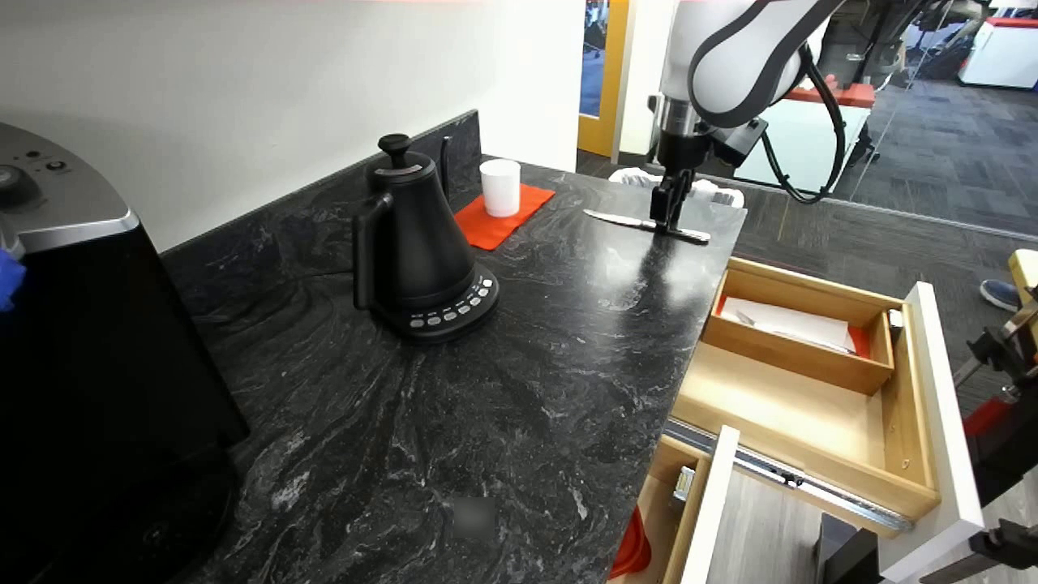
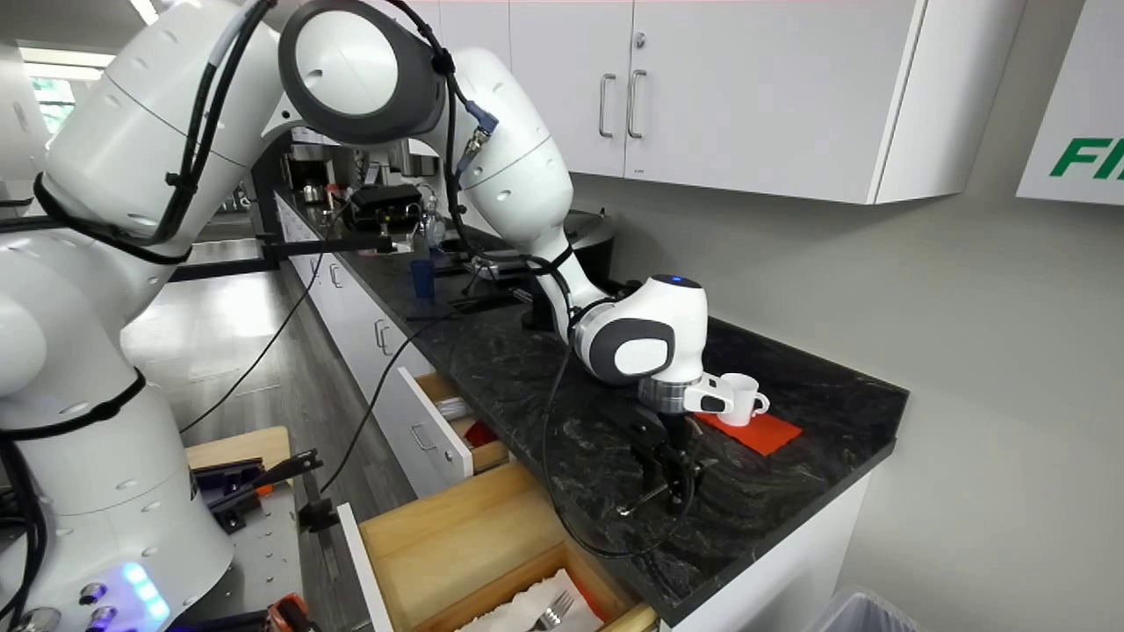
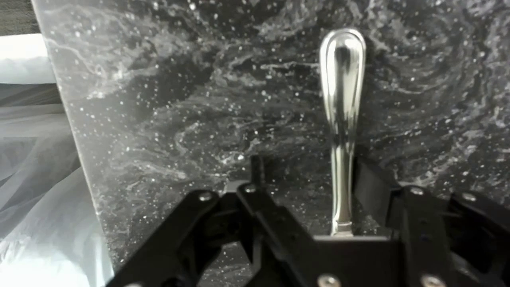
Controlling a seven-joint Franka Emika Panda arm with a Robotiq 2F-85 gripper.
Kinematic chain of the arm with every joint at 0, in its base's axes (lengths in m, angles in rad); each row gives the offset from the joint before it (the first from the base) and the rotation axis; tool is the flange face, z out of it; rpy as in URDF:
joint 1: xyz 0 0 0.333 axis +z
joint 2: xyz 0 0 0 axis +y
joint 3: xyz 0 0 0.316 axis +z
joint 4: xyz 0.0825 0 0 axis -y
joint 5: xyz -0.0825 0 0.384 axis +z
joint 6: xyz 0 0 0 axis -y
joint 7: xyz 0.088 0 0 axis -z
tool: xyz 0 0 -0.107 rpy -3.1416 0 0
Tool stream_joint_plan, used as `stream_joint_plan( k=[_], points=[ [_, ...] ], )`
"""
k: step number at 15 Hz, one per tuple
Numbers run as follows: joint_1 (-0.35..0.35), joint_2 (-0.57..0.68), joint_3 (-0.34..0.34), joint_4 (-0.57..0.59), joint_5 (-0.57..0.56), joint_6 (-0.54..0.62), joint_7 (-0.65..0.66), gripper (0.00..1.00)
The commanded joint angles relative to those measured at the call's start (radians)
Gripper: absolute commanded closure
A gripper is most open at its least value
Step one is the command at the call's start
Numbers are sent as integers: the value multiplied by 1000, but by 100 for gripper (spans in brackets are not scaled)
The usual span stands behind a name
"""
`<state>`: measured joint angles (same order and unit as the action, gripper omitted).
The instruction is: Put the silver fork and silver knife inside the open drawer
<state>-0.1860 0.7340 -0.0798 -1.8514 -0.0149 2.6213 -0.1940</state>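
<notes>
The silver knife lies flat on the dark counter, its blade (image 1: 612, 218) showing in an exterior view and its handle (image 3: 343, 79) in the wrist view. My gripper (image 1: 666, 229) is down at the counter over the knife. In the wrist view the gripper (image 3: 306, 175) is open, with the knife handle between the fingers, close to the right finger and apart from the left one. The rest of the knife is hidden under the gripper there. The silver fork (image 2: 555, 610) lies on a white napkin in the divided front part of the open drawer (image 2: 465, 527). The drawer also shows in an exterior view (image 1: 791, 397).
A black kettle (image 1: 422, 235) stands by the wall. A white mug (image 1: 500, 188) stands on a red napkin (image 1: 519, 215). A second drawer (image 1: 673, 519) is also pulled out. A bin with a clear bag (image 3: 51, 215) stands beyond the counter's end. A black appliance (image 1: 89, 389) stands on the counter.
</notes>
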Motion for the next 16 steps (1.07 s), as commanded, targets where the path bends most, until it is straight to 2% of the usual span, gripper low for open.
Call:
stream_joint_plan(
  k=[1,5,16],
  points=[
    [-23,3,11,0,7,17,3,73],
    [-23,-1,2,3,3,13,7,96],
    [-7,-140,-32,-56,-7,-28,47,94]
  ],
)
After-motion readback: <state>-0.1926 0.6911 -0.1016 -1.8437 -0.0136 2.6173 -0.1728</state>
